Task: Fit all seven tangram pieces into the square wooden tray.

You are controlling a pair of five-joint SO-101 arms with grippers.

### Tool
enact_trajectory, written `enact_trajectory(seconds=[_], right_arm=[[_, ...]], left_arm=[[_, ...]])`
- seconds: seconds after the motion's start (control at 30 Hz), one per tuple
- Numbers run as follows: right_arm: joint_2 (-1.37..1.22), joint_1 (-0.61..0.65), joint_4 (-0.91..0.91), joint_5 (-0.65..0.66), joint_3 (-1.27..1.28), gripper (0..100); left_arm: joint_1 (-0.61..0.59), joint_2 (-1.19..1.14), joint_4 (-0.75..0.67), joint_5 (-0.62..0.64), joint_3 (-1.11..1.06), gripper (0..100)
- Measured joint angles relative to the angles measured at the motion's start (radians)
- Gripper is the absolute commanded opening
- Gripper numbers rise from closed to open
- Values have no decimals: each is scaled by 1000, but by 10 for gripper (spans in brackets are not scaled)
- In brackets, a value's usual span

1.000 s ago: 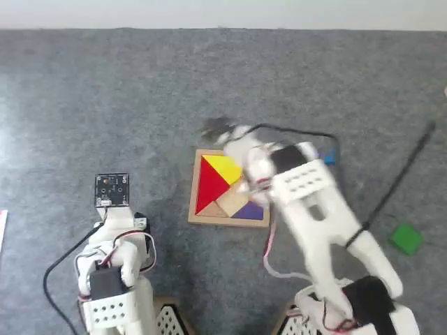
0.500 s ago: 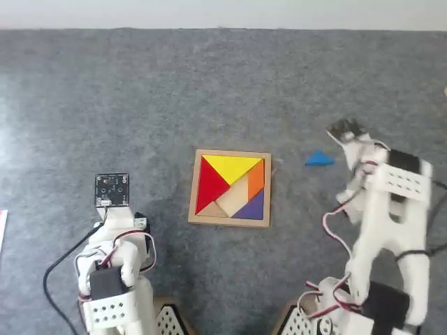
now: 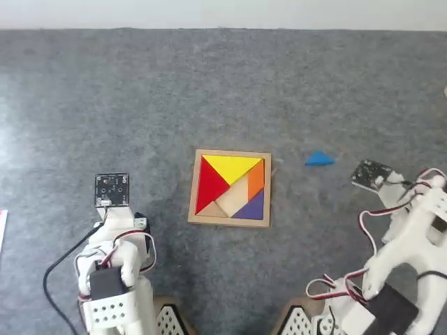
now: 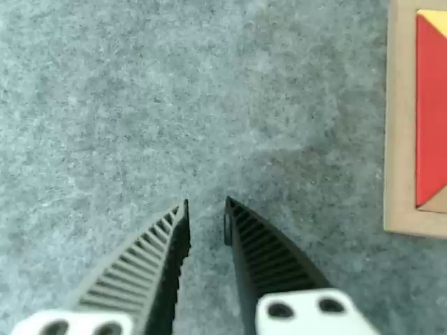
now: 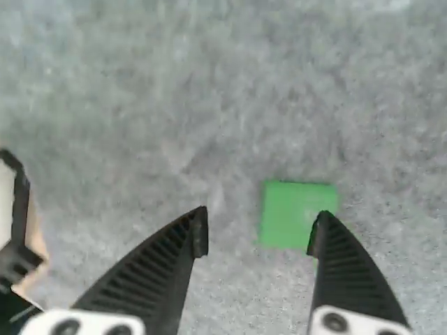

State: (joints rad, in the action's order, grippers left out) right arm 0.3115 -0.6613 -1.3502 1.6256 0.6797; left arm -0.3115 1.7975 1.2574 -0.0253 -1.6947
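**Left gripper** [image 4: 206, 207]: jaws narrowly apart with nothing between them, tips over bare grey mat [image 4: 140, 84]. The tray [image 4: 398, 125] lies ahead of the tips and off to 1 side, well apart from them. Its rim and a red piece [image 4: 433, 105] show there.

**Tray, high view:** the red piece, a yellow piece [image 3: 230, 166], an orange piece [image 3: 255, 180] and a purple piece [image 3: 253, 206] sit inside. Pale wood-coloured patches lie among them. I cannot tell whether these are pieces or bare floor.

**Blue triangle** [image 3: 319, 159]: loose on the mat near the tray, well apart from both sets of jaws.

**Right gripper** [image 5: 261, 218]: jaws wide, holding nothing. The green square [image 5: 293, 209] lies flat on the mat between the 2 jaws, off-centre and close against 1 tip. I cannot tell whether that tip touches it or hangs above it.

**Handling (judgement):**
- The green square looks like a thin, stiff, painted wooden tile. It is probably light and not fragile, with smooth edges that could slip.
- It is best taken across 2 opposite straight edges, centred between the jaws and not at a corner.
- It sits low on the soft mat, so the tips likely need to press down to the mat to catch its thin sides.
- The off-centre start may push the tile sideways or twist it as the jaws close.
- The blue triangle should handle much the same, gripped from its long edge to the opposite point.
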Motion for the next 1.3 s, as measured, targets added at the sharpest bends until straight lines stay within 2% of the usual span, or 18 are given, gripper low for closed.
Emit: enact_trajectory(seconds=[0.23,0.37,0.47,0.63,0.9,1.13,1.3], right_arm=[[0,-87,-2,166,84,246],[0,-140,41,204,89,246],[0,-169,94,207,89,251],[0,-170,135,207,89,376],[-5,-146,233,207,138,335],[-209,-144,379,158,123,333],[-308,-144,328,141,29,305]], left_arm=[[0,0,0,0,0,82],[0,0,0,0,0,82],[0,0,0,0,0,82],[0,0,0,0,0,82],[0,0,0,0,0,82],[0,0,0,0,0,82],[0,0,0,0,0,82]])
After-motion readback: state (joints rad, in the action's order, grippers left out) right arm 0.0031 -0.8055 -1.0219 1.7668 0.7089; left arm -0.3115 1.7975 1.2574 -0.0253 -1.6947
